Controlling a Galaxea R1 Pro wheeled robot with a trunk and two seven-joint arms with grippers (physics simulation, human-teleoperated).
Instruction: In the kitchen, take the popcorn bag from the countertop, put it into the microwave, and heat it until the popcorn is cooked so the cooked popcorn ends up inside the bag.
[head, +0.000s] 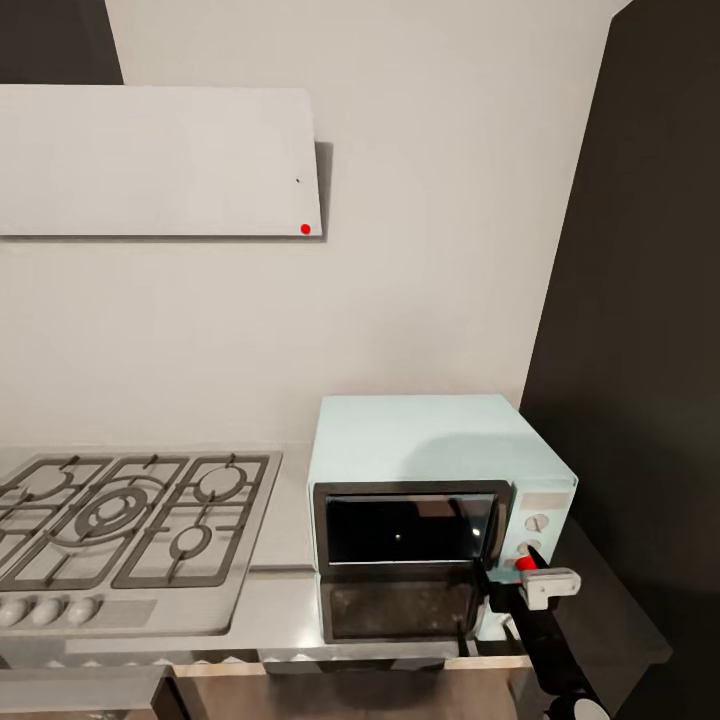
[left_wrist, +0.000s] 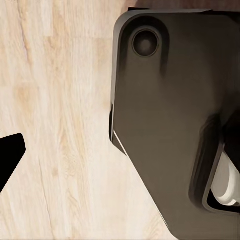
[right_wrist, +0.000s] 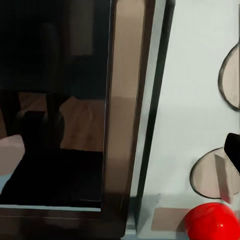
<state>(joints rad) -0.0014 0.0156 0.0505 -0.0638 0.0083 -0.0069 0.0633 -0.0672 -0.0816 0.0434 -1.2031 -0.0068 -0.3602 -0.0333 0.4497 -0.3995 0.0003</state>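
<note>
the microwave (head: 440, 500) sits on the countertop (head: 285, 600) against the pale wall, its dark glass door (head: 405, 528) closed and reflecting in the steel surface in front of it. to its left on the same worktop lies the gas hob (head: 125, 520) with grey grates and a row of round knobs (head: 45, 611) along its near edge. above the hob hangs a pale wall cabinet (head: 160, 160) with a small red dot (head: 305, 229) at its lower right corner, and a dark tall panel (head: 640, 300) stands to the right of the microwave. the right arm (head: 545, 640) reaches up from the lower right to the microwave's control panel (head: 540, 525), where the right gripper (head: 530, 560) is at the lower knob, right by a red round light (head: 525, 564); it is too small and hidden here to tell whether its fingers are parted or closed. in the right wrist view the door's brown frame (right_wrist: 122, 115) and dark glass (right_wrist: 52, 100) are very close, with the mint panel (right_wrist: 187, 115), two round knobs (right_wrist: 212, 177) and the red light (right_wrist: 212, 221) beside them, and a dark fingertip (right_wrist: 234, 147) seems to be against the lower knob. the left wrist view looks down on a light wooden floor (left_wrist: 55, 125) and the robot's dark base (left_wrist: 170, 125); a black finger (left_wrist: 10, 152) edges in at one side, so the left gripper's state cannot be told.
</note>
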